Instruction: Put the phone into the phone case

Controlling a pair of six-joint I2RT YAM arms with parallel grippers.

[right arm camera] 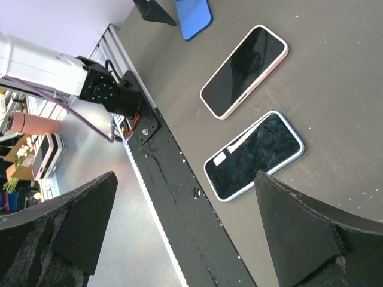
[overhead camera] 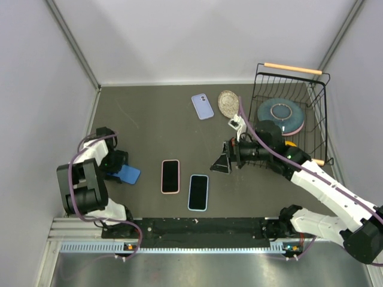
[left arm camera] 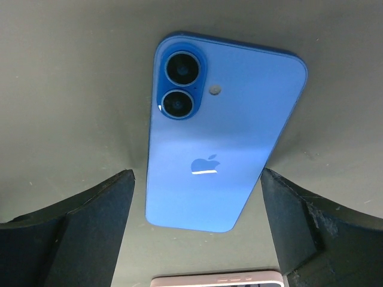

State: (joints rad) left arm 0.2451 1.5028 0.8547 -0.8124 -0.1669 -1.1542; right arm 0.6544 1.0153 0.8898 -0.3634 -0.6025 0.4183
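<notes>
A blue phone [overhead camera: 127, 174] [left arm camera: 221, 131] lies back up on the dark table at the left. My left gripper [overhead camera: 119, 166] [left arm camera: 197, 179] is open, its fingers [left arm camera: 90, 227] straddling the phone's near end with a gap on each side. A light-blue-rimmed phone lies screen up near the front edge, its dark glass showing white reflections. My right gripper [overhead camera: 222, 162] [right arm camera: 185, 179] hangs open and empty above the table, up and to the right of the light-blue-rimmed phone.
A pink-edged phone [overhead camera: 170, 176] [right arm camera: 244, 72] lies screen up between the blue phone and the light-blue-rimmed one. A lavender case [overhead camera: 202, 106] and a round speckled object [overhead camera: 227, 103] lie at the back. A black wire basket [overhead camera: 317, 89] with a blue plate [overhead camera: 280, 113] stands at right.
</notes>
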